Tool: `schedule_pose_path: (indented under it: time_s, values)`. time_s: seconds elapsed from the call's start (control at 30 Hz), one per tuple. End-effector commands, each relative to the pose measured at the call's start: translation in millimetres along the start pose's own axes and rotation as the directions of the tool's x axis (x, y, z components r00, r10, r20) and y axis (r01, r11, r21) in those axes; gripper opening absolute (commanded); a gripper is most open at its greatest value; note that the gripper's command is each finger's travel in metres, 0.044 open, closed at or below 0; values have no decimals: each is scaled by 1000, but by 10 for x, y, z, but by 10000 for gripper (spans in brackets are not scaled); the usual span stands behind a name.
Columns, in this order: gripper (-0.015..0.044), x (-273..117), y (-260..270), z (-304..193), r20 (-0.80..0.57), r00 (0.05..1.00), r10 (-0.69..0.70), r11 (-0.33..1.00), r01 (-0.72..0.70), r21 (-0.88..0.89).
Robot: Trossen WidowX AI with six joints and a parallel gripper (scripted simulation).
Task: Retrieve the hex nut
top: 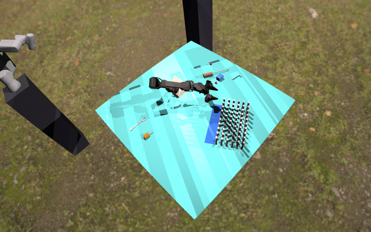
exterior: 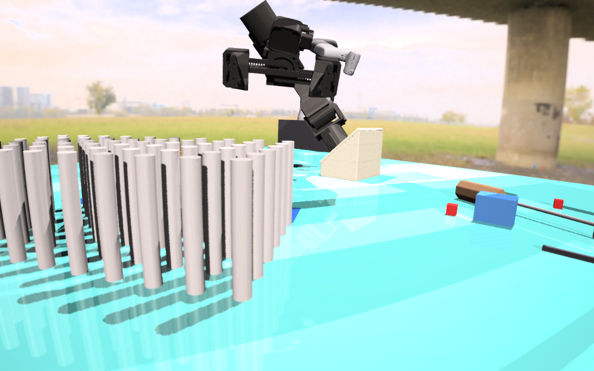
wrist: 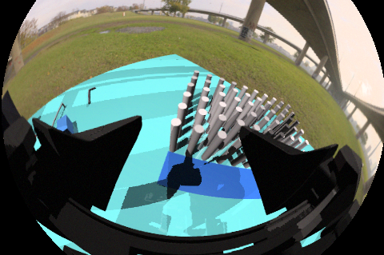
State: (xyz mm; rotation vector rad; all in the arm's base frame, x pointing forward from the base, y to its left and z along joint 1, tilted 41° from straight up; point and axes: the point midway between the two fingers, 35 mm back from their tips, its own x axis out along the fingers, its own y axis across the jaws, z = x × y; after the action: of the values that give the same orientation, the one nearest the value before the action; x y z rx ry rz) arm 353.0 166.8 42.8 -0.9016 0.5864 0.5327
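My gripper (top: 217, 93) (exterior: 281, 74) (wrist: 192, 126) is open and empty, raised above the table near the spacers' upper-left corner in the top view. The standing spacers (exterior: 242, 230) (wrist: 174, 139) form a dense upright field. The blue taped strip (top: 210, 134) (wrist: 224, 183) lies along the field's near side, partly in the gripper's shadow. A hook with a brown handle (top: 207, 74) (exterior: 479, 189) and a black L-shaped tool (top: 236, 77) (exterior: 580, 257) (wrist: 90, 96) lie apart from the field. The nut cannot be made out among the spacers.
A blue block (top: 219, 77) (exterior: 495, 209) stands beside the hook. Red cubes (top: 215, 82) (exterior: 558, 203) lie nearby. A cream wedge (top: 180, 92) (exterior: 368, 154) stands by the arm. A silver wrench-like tool (top: 137, 124) and an orange-handled driver (top: 146, 135) lie at the left.
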Motion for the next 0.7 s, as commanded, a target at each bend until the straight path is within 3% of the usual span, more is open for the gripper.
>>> schedule_pose_path:
  time_s: [0.0,0.13,0.33,0.5,0.67]
  values:
    - [440,86,707,217,-57,986,156,846,-163,-507]
    - [440,81,1132,290,-103,967,232,626,-230,-746]
    - [440,6,1768,326,-188,930,317,166,-249,-954]
    - [440,-108,2273,286,-267,896,356,-256,-182,-949]
    - [440,-261,2744,184,-349,863,365,-630,-47,-775]
